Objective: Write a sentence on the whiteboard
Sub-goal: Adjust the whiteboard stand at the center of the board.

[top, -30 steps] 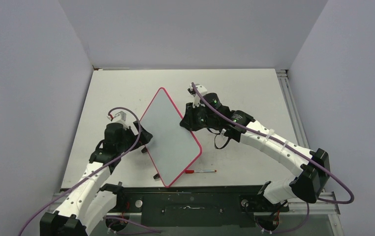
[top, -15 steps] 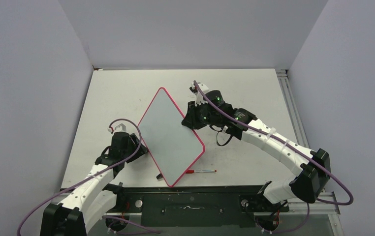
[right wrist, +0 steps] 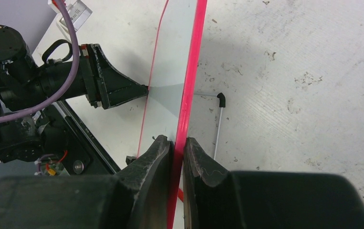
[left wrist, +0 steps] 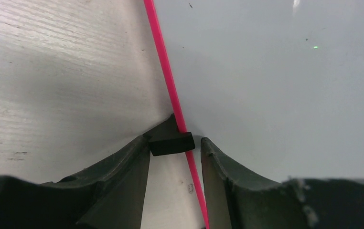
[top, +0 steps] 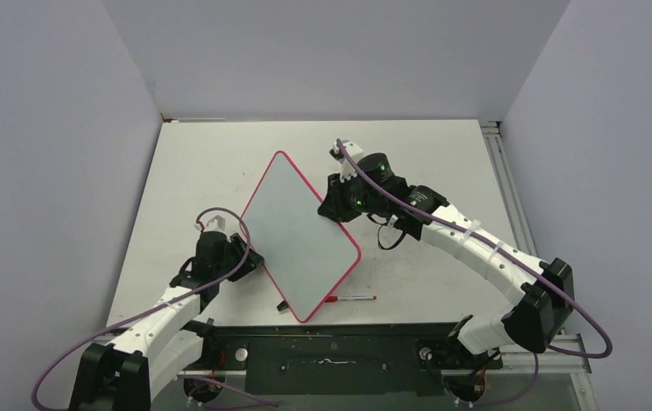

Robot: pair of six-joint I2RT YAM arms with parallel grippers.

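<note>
The whiteboard [top: 297, 240] lies mid table [top: 203, 163], btwn the two arms, turned diamond-wise w/ one corner pointing to the far wall and another toward the arm bases. Its face is glossy white, w/ a thin pink-red frame [left wrist: 163, 62] all round. The right end effector [top: 329, 205] is at the board's far-right edge. In the right wrist view its fingers [right wrist: 158, 152] are pressed together on the pink frame edge, one each side, i.e. clamped on the board. There's a shadow on the table under that edge, and the edge is lifted. The left end effector [top: 252, 257] is at the board's left edge. In the left wrist view its jaws stand apart, straddling the frame and a small black foot [left wrist: 170, 144] that sits btwn the fingertips. The foot is against the left finger [left wrist: 137, 162], w/ a sliver of gap at the other one, so no firm clamp is seen. A second black foot [top: 280, 306] pokes out near the board's near corner. A marker [top: 350, 298], white body w/ red end, lies flat on the table just beside that near corner, apart from both end effectors. Purple cables [top: 468, 235] run along each arm.
</note>
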